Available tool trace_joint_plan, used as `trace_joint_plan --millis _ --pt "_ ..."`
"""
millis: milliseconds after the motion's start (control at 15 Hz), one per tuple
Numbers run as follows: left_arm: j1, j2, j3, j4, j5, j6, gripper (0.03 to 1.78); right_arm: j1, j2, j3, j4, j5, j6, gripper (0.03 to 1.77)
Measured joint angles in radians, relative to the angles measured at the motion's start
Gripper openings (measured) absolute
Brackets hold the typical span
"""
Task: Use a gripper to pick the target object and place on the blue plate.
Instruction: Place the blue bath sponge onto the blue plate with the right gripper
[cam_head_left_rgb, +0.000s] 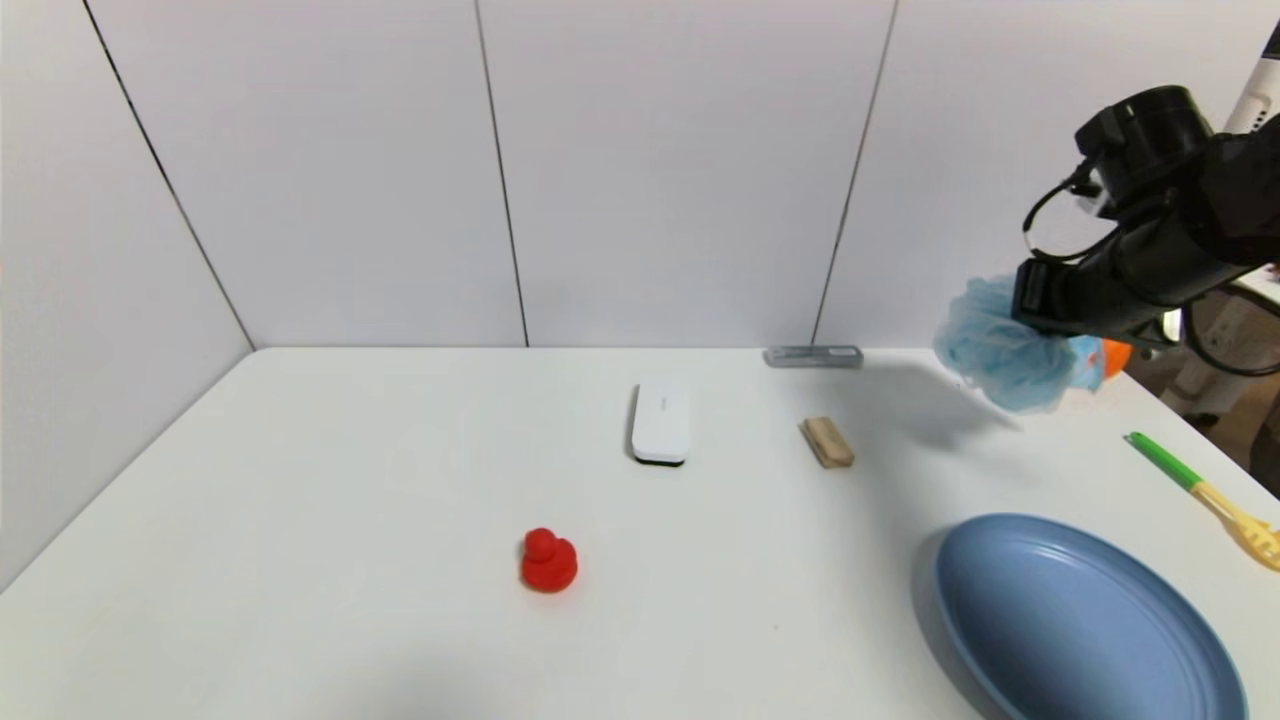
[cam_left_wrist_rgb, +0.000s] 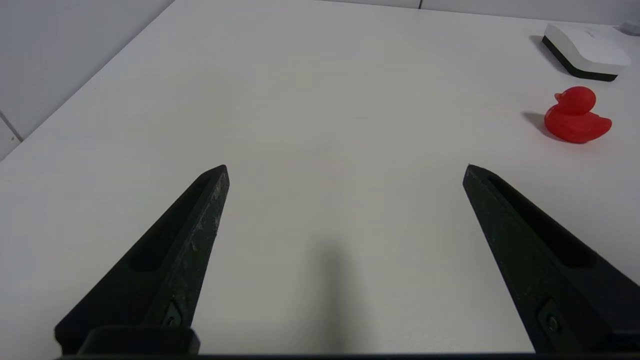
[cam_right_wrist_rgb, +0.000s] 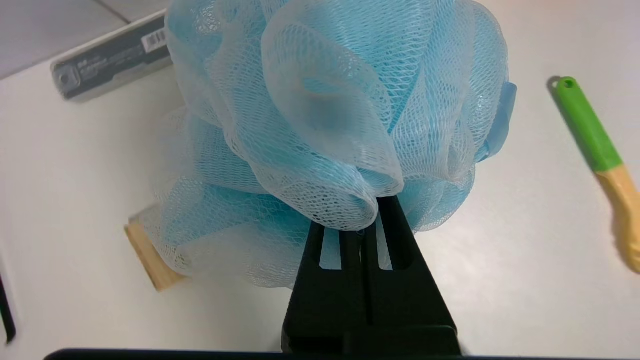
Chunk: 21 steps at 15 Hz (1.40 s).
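Right gripper (cam_right_wrist_rgb: 367, 225) clamped on light blue pouf (cam_head_left_rgb: 1000, 355), held above worktop's (cam_head_left_rgb: 400, 480) far right edge. Blue plate (cam_head_left_rgb: 1085, 625) at near right corner. Left gripper (cam_left_wrist_rgb: 345, 170) spread wide over the worktop, holding nothing.

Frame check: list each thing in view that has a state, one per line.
right claw: shut on the pouf, raised above the table
pouf: held in the air
blue plate: empty, upright on the table
left claw: open, holding nothing
red duck: upright on the table
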Motion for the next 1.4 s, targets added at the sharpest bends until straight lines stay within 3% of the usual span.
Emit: trace_joint_plan --millis 467,800,1400 --pt "0.0 0.0 0.0 0.0 0.0 0.0 1.69 0.012 -0.333 0.358 -0.002 0.044 -0.083 0.06" --pt "0.0 0.0 0.0 0.0 0.0 0.0 1.69 0.083 -0.541 0.55 -0.01 0.053 -0.099 0.06" --pt "0.0 0.0 0.0 0.0 0.0 0.0 1.69 0.156 -0.72 0.803 -0.084 0.052 -0.116 0.06"
